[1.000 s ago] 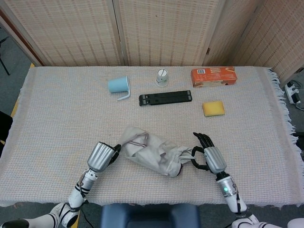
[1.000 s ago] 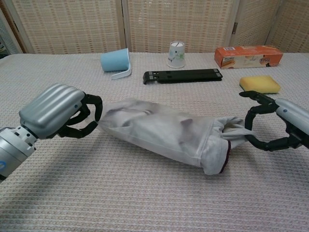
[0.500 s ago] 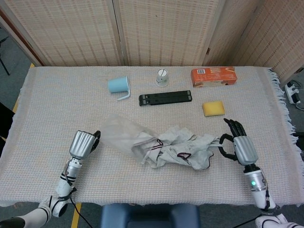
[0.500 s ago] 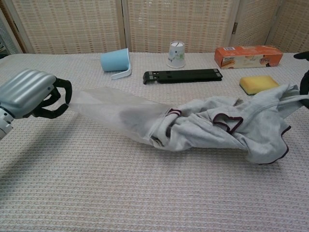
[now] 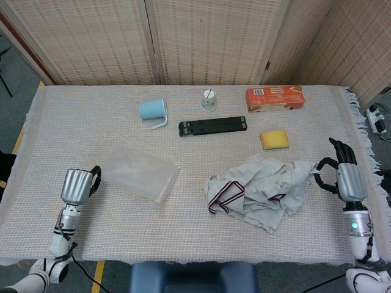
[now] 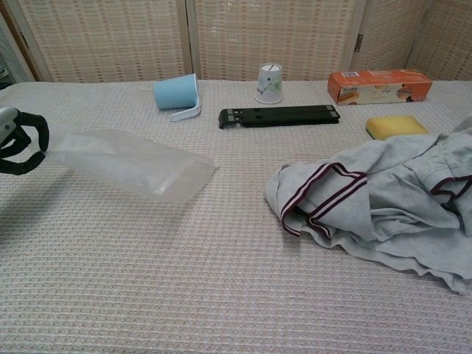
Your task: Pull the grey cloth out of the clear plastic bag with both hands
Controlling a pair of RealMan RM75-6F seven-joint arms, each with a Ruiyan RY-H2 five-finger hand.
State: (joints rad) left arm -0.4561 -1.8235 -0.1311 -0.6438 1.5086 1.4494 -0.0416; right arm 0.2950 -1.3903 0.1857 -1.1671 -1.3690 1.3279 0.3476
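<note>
The grey cloth with dark red trim lies crumpled on the table at centre right, fully outside the bag; the chest view shows the cloth spread to the right edge. The clear plastic bag lies empty and flat at centre left, its open mouth facing the cloth. My left hand grips the bag's closed end, and the chest view shows that hand at its left edge holding the bag. My right hand pinches the cloth's right edge between thumb and finger, the other fingers pointing up.
Along the back stand a tipped blue cup, a white paper cup, a black folded stand, an orange box and a yellow sponge. The table's fringed right edge is close to my right hand.
My hands have moved apart, left hand leftward and right hand rightward. The cloth has slid completely out of the bag, which now lies empty.
</note>
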